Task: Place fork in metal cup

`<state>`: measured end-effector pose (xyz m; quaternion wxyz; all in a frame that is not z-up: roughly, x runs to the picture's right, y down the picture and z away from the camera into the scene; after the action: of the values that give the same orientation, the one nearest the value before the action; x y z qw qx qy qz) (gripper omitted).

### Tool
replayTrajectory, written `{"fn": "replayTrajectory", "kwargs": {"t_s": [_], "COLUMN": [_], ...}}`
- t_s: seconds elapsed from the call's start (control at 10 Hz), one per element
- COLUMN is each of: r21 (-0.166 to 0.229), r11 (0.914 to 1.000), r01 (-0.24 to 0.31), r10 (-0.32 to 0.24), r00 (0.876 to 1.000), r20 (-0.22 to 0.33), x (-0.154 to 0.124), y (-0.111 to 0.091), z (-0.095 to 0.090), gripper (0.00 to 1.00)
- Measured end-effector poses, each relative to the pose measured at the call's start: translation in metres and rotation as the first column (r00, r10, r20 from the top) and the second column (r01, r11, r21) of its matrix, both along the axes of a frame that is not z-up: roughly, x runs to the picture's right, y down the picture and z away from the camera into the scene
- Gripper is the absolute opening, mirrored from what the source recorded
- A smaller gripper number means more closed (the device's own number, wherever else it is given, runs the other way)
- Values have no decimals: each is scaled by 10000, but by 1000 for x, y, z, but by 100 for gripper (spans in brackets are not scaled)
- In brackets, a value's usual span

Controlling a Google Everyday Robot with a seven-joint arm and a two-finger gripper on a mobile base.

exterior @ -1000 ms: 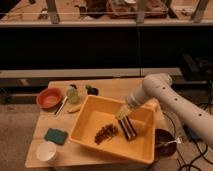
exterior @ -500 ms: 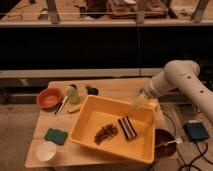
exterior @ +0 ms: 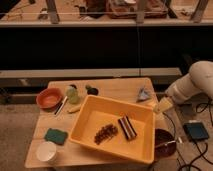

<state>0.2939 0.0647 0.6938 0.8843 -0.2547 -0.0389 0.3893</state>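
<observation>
Your tool (exterior: 161,106) hangs at the right edge of the table (exterior: 115,86), just past the far right corner of the yellow bin (exterior: 86,125), on the end of the white arm (exterior: 192,85) that reaches in from the right. I cannot tell whether the tool is apart or together, and I see nothing in it.

Your fork (exterior: 173,143) lies at the near right, a thin silvery streak across the rim of the dark red bowl (exterior: 161,145), with its end poking out to the right. The metal cup (exterior: 91,90) sits far off on the far left side of the table, just right of the pale green cup (exterior: 73,94). So fork and cup are well apart, with the bin between them.

An orange bowl (exterior: 49,98) stands at the left. A long pale-handled utensil (exterior: 61,105) lies beside it. A green sponge (exterior: 56,136) and a white cup (exterior: 46,151) sit near left.
</observation>
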Motion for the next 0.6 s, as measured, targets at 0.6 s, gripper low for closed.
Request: {"fn": "replayTrajectory", "kwargs": {"t_s": [0.6], "r21": [-15], "r11": [10000], "r01": [16], "r10": [-16], "r00": [10000], "r20": [1], "x": [-2], "y": [-1], "z": [1], "gripper": [80]}}
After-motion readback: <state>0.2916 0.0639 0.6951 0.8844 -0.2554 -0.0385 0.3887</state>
